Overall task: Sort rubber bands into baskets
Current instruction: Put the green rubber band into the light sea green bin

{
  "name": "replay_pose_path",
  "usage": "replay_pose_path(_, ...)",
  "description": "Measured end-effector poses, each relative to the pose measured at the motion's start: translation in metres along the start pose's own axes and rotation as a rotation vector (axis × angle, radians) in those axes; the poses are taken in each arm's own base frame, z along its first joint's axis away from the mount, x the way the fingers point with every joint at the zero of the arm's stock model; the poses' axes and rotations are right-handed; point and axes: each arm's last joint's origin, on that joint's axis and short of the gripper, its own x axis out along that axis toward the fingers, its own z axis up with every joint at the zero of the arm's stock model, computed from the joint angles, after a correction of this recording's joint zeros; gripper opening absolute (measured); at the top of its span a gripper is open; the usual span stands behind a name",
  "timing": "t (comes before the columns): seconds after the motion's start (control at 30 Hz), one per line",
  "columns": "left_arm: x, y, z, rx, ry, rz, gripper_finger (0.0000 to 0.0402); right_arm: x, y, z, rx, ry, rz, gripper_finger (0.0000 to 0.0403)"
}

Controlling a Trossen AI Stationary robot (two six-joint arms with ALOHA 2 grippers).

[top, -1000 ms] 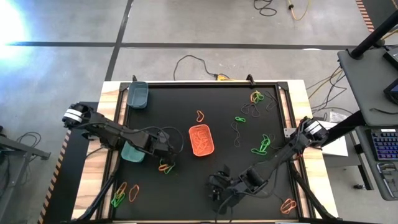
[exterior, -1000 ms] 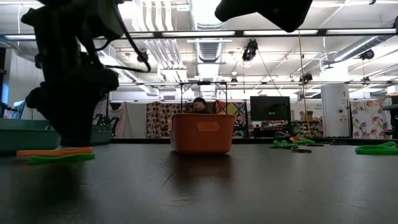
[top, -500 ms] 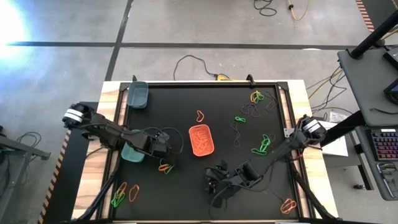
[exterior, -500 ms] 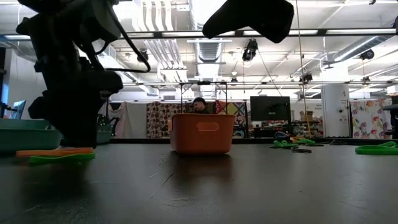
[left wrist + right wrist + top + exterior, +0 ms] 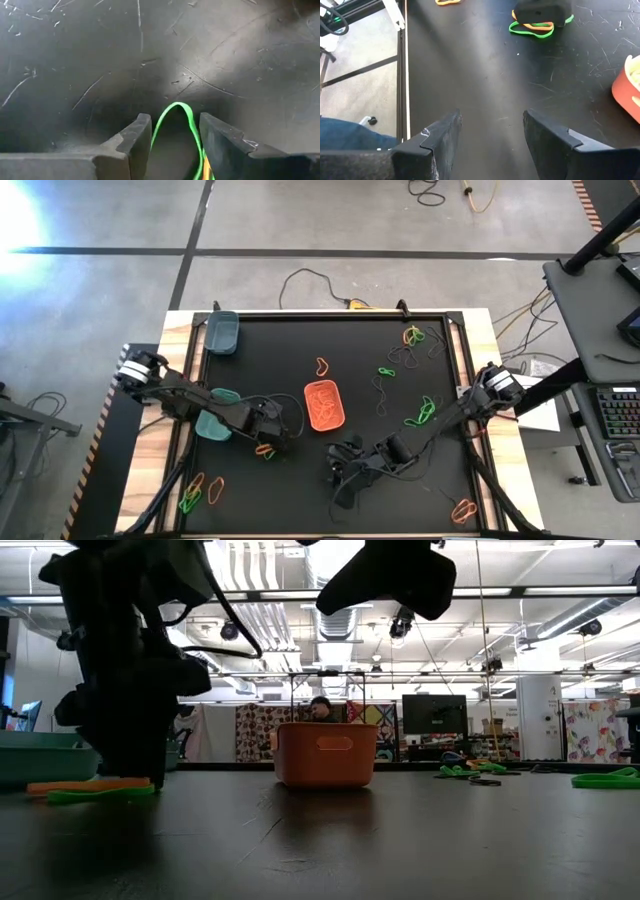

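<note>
Left gripper point(image 5: 268, 446): low on the black worktop point(image 5: 300, 340), just past the light teal basket point(image 5: 213, 425); its fingers point(image 5: 135, 140) stood part-way apart with the loop of a green rubber band point(image 5: 176, 125) lying between them on the surface, not visibly pinched.

Beside that loop: a sliver of an orange band point(image 5: 204, 167) showed against the inner face of one left finger.

Same pair, seen level: the green and orange bands point(image 5: 95, 790) lay flat at the foot of the left gripper.

Right gripper point(image 5: 345, 470): hanging over bare worktop nearer the front edge, fingers point(image 5: 445, 137) spread with nothing between them.

Ahead of the right fingers: the left gripper point(image 5: 542, 10) sitting on the green and orange bands point(image 5: 532, 27), well apart from the right fingertips.

Orange basket point(image 5: 323, 405): between the two grippers and a little farther back, with orange bands heaped inside.

Dark grey-teal basket point(image 5: 222, 333): at the far corner behind the left arm.

Loose bands: a cluster point(image 5: 420, 415) behind the right arm, more at the far right corner point(image 5: 412, 335), and a few by the near left edge point(image 5: 200, 490).

Room beyond: a person point(image 5: 320, 708) sat behind the orange basket.
</note>
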Motion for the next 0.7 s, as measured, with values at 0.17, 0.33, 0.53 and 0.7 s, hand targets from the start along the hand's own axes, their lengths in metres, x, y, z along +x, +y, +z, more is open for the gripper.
replay_pose_path(0.17, 0.001, -0.004, 0.001, 0.019, 0.003, 0.010, 0.0117, 0.000, 0.000, 0.001, -0.005, 0.008, 0.010, 0.0206)
replay_pose_path(0.33, 0.000, -0.005, 0.002, 0.016, -0.004, -0.008, 0.0032, -0.001, -0.001, 0.000, -0.015, 0.012, 0.009, 0.0206)
replay_pose_path(0.53, -0.011, 0.003, 0.002, 0.017, -0.015, 0.005, 0.0002, -0.006, -0.001, 0.002, -0.030, 0.013, 0.008, 0.0206)
replay_pose_path(0.7, -0.051, 0.021, 0.007, -0.011, -0.085, 0.038, 0.0001, -0.017, -0.001, 0.007, -0.038, 0.009, 0.011, 0.0206)
